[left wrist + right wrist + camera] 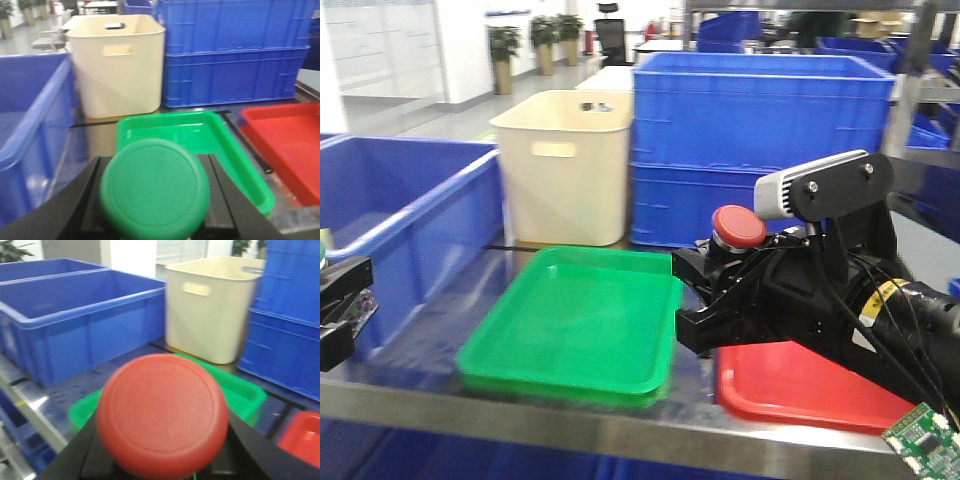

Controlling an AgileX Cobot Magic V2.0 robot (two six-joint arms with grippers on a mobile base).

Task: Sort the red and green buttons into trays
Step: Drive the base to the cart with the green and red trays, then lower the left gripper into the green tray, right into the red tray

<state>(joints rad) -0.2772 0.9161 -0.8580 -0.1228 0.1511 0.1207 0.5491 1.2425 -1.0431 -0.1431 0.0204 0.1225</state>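
My right gripper [712, 292] is shut on the red button [739, 226], which stands cap up above the seam between the green tray [570, 325] and the red tray [800, 388]. The red cap [162, 415] fills the right wrist view between black fingers [245, 450]. My left gripper [155, 205] is shut on the green button [155, 192], short of the near end of the green tray [200, 131]; the red tray [285, 137] lies to its right. In the front view the left gripper [340, 310] only shows at the left edge, and the green button is hidden there.
A tall cream tub [565, 165] stands behind the green tray, with stacked blue crates [760, 140] to its right. A long blue crate [400, 220] runs along the left side. The metal shelf edge [570, 415] passes in front of both trays.
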